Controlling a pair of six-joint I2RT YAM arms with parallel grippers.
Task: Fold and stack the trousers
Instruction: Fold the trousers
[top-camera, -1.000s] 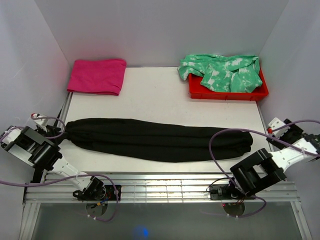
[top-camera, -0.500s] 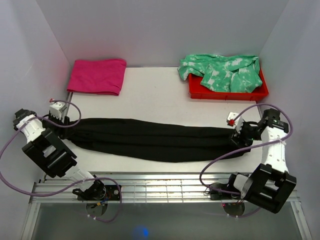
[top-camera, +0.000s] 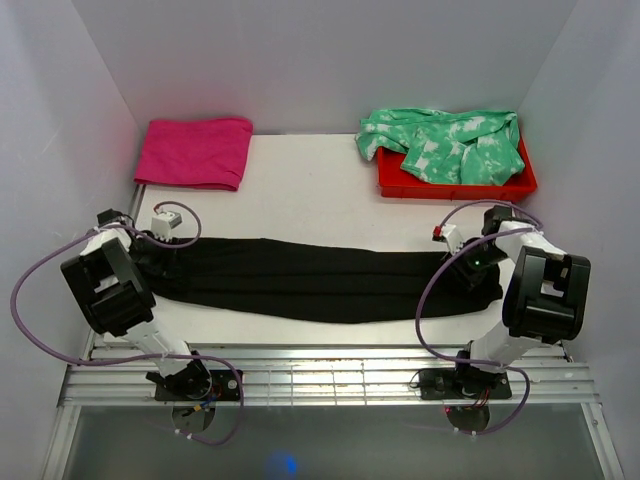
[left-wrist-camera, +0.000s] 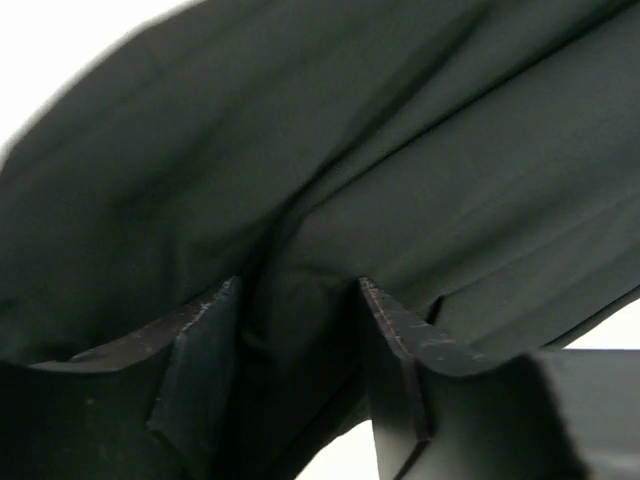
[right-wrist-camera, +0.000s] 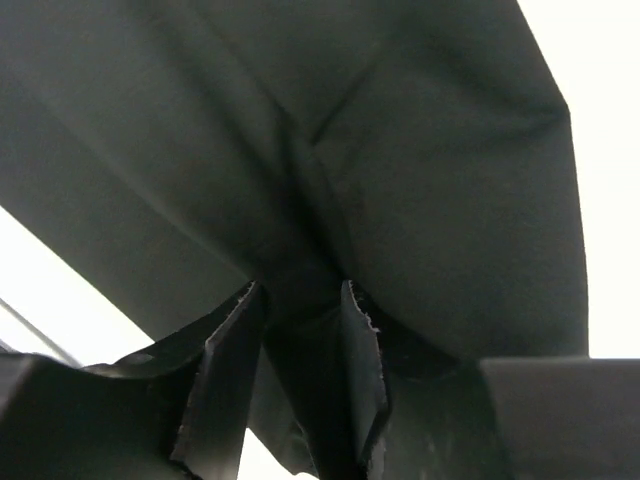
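Trousers (top-camera: 320, 280) soft, limp, light; will sag if lifted. Left gripper (left-wrist-camera: 300, 290) is closing on one bunched end, right gripper (right-wrist-camera: 302, 290) on the other: no firm holds yet.

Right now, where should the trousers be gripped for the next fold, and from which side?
Grip the trousers at the two short ends, one gripper each, coming in from the outer sides. They lie as one long narrow band across the table, so the ends probably lift it evenly. The left gripper and right gripper have cloth between their fingers there.
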